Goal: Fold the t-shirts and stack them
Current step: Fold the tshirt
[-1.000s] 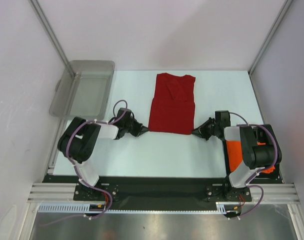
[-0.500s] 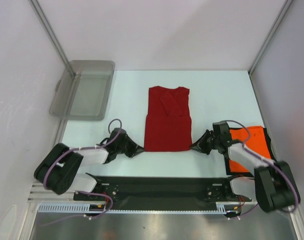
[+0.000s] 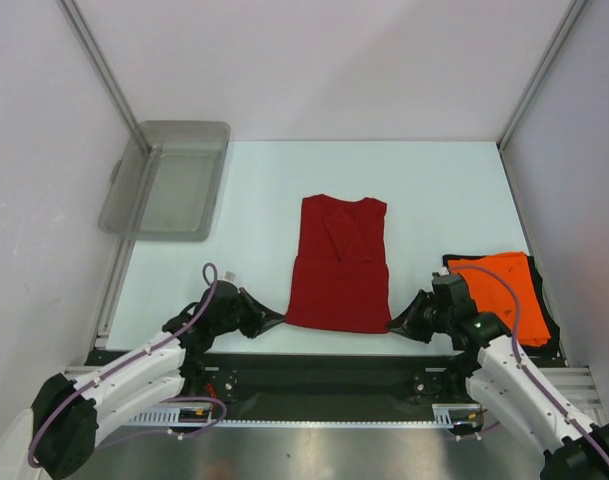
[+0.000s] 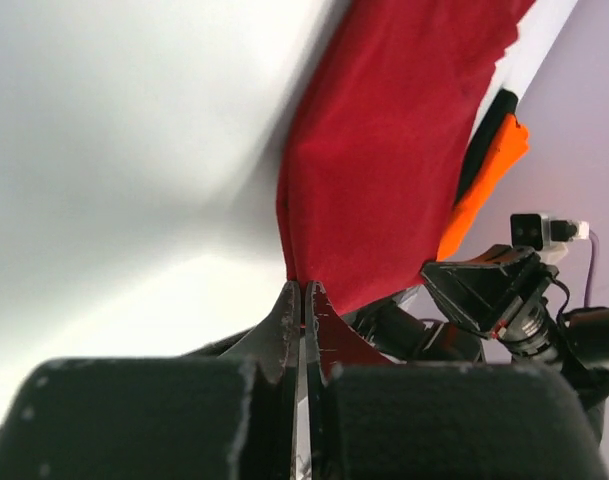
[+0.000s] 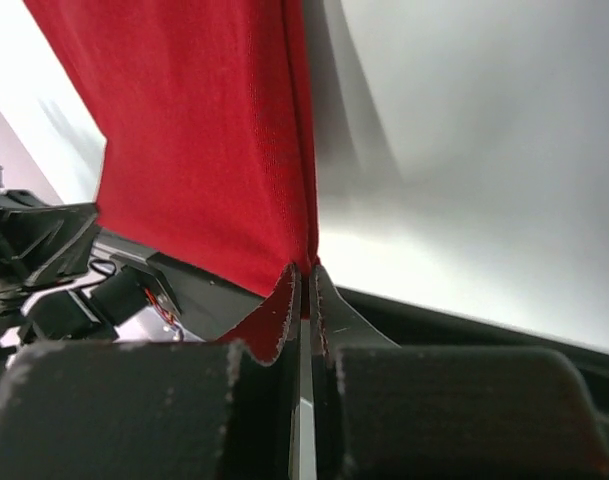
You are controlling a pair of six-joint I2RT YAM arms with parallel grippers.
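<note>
From above, the dark red t-shirt [image 3: 339,265] lies flat in the middle of the desk [image 3: 434,190], folded narrow, its collar toward the far edge and its hem close to the near edge. The left arm stretches low from the near-left corner, its forearm angled in toward the middle. The left gripper [image 3: 274,318] sits at the hem's near-left corner, its fingers pressed together on the cloth. The right arm mirrors it from the near-right corner, and the right gripper [image 3: 396,325] pinches the hem's near-right corner in the same way. The orange t-shirt [image 3: 504,290] lies folded by the desk's near-right corner, just beside the right arm. A translucent grey tub [image 3: 169,180] sits at the far-left corner, partly over the left edge. In the left wrist view, the two fingertips meet with a thin doubled edge of red cloth caught between them. The red shirt runs away from the tips across the pale desk, a strip of the orange shirt shows beyond it, and the right gripper faces in from the opposite side. In the right wrist view, the fingertips are likewise closed on a small tuck of red cloth, with a flap hanging beside the left finger. The shirt stretches away up and to the left, and the left arm is dimly seen at the left margin.
</note>
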